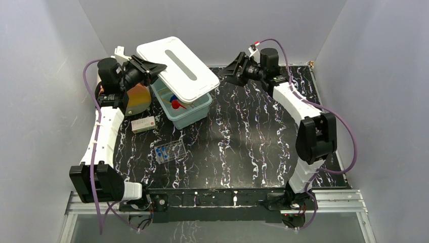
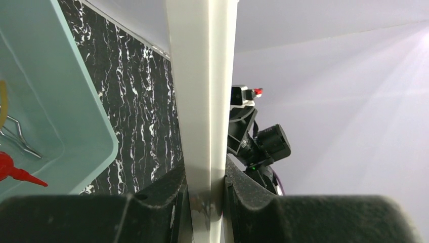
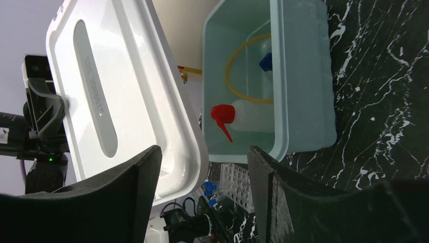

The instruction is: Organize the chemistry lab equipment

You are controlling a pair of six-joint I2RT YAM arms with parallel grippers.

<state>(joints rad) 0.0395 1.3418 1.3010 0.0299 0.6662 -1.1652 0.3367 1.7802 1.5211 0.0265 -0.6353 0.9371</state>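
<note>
Raised lettering runs along the long groove in the white lid (image 3: 132,86), too faint to read; nothing else is legible.

The top camera looks down from behind my bases over the black marbled table (image 1: 243,136). My left wrist camera sits tight against the white plastic lid (image 2: 202,101); my right wrist camera, farther back, shares it.
</note>
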